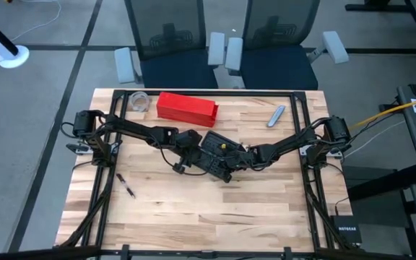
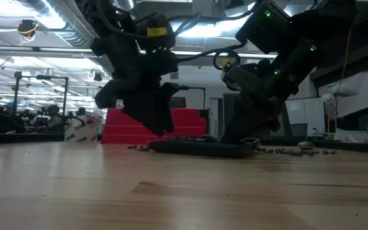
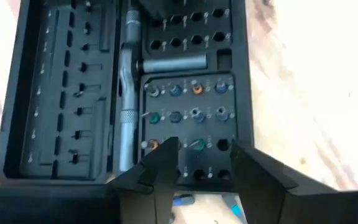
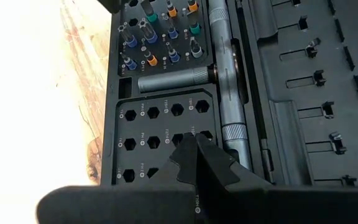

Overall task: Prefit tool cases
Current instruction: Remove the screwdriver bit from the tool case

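A wooden tabletop (image 1: 208,209) seen from above, with two dark robot arms reaching in from either side and meeting near its middle. Between them lies the tool case (image 1: 219,155), a small black plastic case opened flat on the wood so that both halves face up and the sockets can be reached from above.

The left claw (image 3: 201,163) hangs just above one end of the case with its two fingers partly open and nothing between them. Directly beyond it is a block of small sockets, several already holding bits (image 3: 185,102) with coloured collars, others empty. The open stance probably means it is ready to take or has just let go of a bit.

The right claw (image 4: 197,155) has its fingers pressed together, holding nothing that can be seen. Its tip rests at or just above a block of empty hexagonal sockets at the other end of the case; contact cannot be confirmed. A closed tip may be there to press on the case or steady it.

A metal driver handle (image 4: 229,81) lies in a long groove down the middle of the case.

Behind the case, near the far edge, sits a longer red box (image 1: 186,108). It is well apart from both claws.
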Robot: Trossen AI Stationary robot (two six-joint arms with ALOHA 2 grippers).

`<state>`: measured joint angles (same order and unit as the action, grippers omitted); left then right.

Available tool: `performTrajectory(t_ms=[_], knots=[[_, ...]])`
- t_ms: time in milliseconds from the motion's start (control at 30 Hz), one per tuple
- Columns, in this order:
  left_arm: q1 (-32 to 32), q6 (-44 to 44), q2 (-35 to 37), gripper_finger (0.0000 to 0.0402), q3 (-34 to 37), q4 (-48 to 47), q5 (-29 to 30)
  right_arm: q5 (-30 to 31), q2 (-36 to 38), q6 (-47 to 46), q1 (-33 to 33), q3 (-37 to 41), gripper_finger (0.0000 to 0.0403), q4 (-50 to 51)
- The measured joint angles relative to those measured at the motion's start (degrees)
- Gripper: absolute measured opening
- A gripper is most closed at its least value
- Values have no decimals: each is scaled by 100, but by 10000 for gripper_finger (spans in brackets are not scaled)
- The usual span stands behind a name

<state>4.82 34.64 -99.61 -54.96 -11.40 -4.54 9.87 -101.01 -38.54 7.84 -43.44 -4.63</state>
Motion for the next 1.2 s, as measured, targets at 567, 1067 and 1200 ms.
performTrajectory(t_ms=[567,1067,1200], knots=[[-18,-145,-276,102,-9,29,-284,-15,0,-33,2,1,0,-3],[-570,-1857,-283,1,-11,-66,-278,-299,2,-22,0,-4,0,-32],[-599,-1966,-225,0,2,8,-271,-300,2,-19,1,-2,0,-31]])
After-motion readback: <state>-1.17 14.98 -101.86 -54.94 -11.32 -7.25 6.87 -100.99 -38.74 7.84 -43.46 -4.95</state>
